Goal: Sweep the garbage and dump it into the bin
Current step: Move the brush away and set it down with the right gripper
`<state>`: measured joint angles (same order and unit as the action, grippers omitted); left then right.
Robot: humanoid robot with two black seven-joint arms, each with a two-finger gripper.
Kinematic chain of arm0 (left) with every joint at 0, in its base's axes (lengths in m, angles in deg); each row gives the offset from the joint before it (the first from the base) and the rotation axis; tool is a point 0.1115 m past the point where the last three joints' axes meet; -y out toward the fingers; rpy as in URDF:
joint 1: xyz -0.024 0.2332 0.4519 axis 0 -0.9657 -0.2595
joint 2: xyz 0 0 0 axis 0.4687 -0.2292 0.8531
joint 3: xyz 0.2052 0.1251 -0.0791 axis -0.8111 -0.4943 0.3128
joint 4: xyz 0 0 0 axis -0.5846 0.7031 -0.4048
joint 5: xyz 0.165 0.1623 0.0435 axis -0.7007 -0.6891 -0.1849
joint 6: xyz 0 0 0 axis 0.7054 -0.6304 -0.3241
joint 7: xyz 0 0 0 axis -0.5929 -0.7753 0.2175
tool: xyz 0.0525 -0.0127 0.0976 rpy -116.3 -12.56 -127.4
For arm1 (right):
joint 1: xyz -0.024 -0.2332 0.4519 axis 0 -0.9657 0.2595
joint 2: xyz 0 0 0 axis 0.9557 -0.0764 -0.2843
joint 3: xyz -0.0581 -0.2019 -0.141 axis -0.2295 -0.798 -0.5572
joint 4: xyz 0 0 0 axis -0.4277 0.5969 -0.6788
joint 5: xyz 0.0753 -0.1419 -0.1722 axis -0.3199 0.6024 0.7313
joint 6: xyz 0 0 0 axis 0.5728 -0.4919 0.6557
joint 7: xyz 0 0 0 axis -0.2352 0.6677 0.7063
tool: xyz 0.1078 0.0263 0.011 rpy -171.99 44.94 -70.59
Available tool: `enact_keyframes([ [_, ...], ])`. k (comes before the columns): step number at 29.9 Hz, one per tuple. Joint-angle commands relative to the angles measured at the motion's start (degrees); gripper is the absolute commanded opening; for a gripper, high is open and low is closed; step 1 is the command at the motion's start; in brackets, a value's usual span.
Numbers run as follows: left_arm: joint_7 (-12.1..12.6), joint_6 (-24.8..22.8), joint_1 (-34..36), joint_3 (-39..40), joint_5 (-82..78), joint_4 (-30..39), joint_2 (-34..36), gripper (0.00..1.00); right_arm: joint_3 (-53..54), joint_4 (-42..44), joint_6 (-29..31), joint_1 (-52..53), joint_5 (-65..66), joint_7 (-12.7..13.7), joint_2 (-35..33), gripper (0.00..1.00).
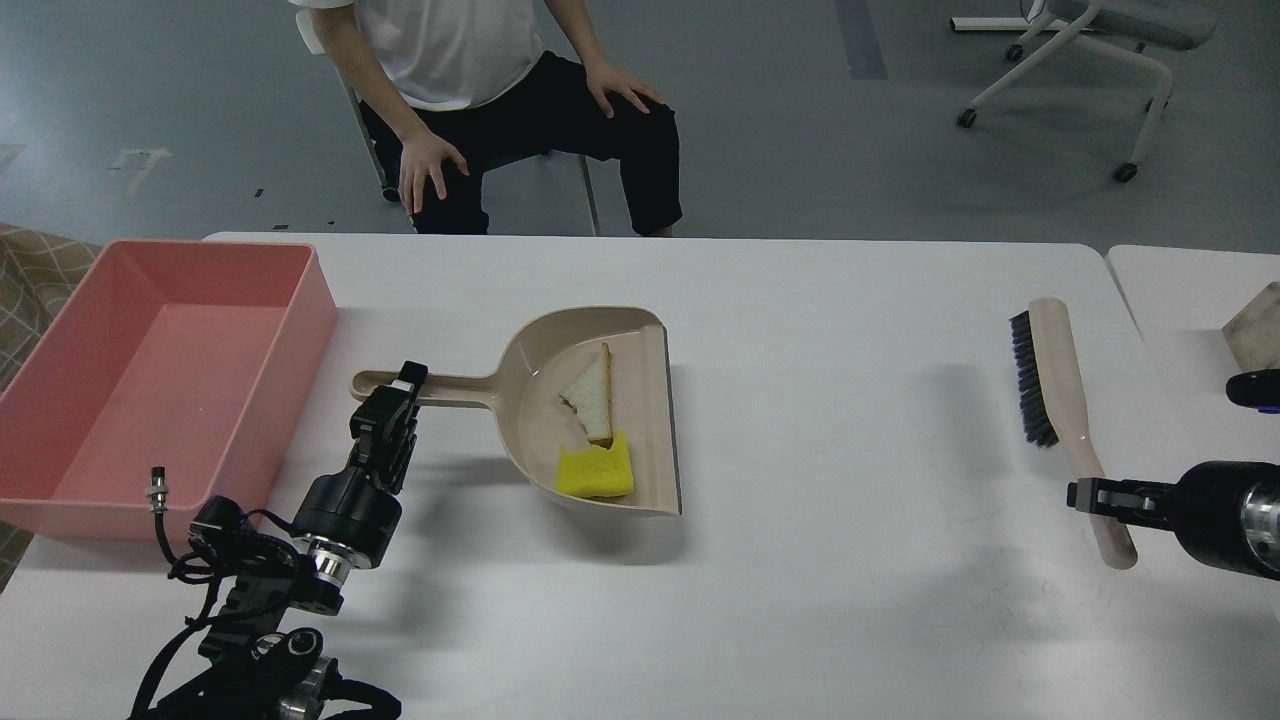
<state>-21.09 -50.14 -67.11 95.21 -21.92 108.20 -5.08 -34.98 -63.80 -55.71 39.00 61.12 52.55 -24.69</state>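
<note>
Left gripper [400, 392] sat at dustpan [600, 410] handle, closure impossible to tell. Just right of it in the pan: bread slice [592, 395] and sponge chunk [596, 472], light, soft, likely to slide. Bin [160, 380] close left. Right gripper [1095, 495] seemingly clamped on brush [1060, 410] handle.

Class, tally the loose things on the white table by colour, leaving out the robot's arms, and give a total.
Pink: 1, the bin
Beige: 2, the dustpan and the brush
White with brown crust: 1, the bread slice
Yellow: 1, the sponge chunk
Total: 5
</note>
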Motion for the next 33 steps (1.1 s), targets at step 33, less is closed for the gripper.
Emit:
enact_keyframes([
  [33, 0.0, 0.0, 0.2, 0.0, 2.0, -0.5, 2.2, 0.21, -0.8, 0.0, 0.0, -1.7, 0.0, 0.2, 1.7, 0.50],
])
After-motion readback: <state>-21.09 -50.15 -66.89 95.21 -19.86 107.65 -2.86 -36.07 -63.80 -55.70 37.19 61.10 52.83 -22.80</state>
